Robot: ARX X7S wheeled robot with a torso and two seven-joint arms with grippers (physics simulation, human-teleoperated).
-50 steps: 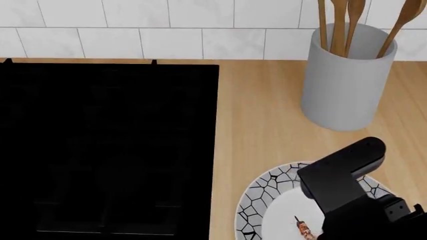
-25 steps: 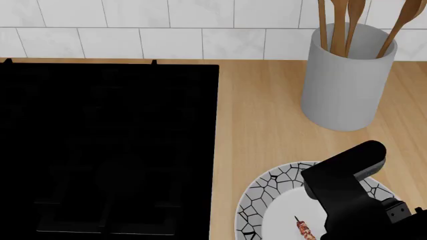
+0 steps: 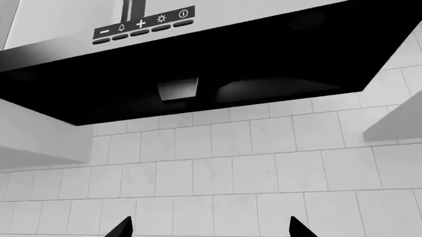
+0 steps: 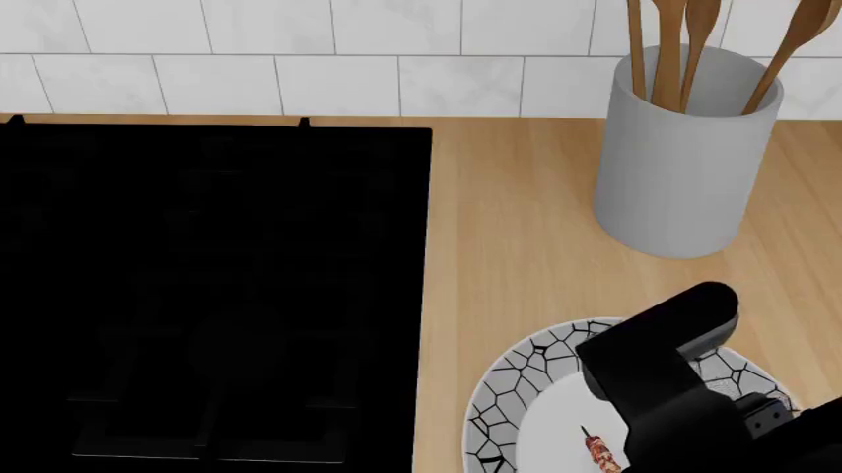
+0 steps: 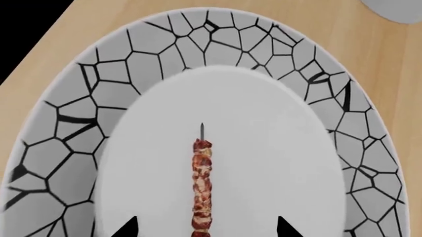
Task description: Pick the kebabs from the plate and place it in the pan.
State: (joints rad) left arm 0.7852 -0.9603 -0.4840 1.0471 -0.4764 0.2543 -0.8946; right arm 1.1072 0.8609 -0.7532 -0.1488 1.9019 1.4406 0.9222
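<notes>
Right wrist: kebabs (image 5: 202, 190) reddish mottled chunks, pointed tip, on plate (image 5: 277, 54).

Simulated home kitchen: black hob (image 4: 211, 296) set into a wooden counter (image 4: 514, 246), white tiled wall (image 4: 329, 54), extractor hood (image 3: 197, 64) overhead, grey utensil holder (image 4: 677, 168) with wooden spoons (image 4: 684, 44).

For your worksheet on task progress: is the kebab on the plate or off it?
On it: the kebabs lie flat in the plate's white centre.
</notes>
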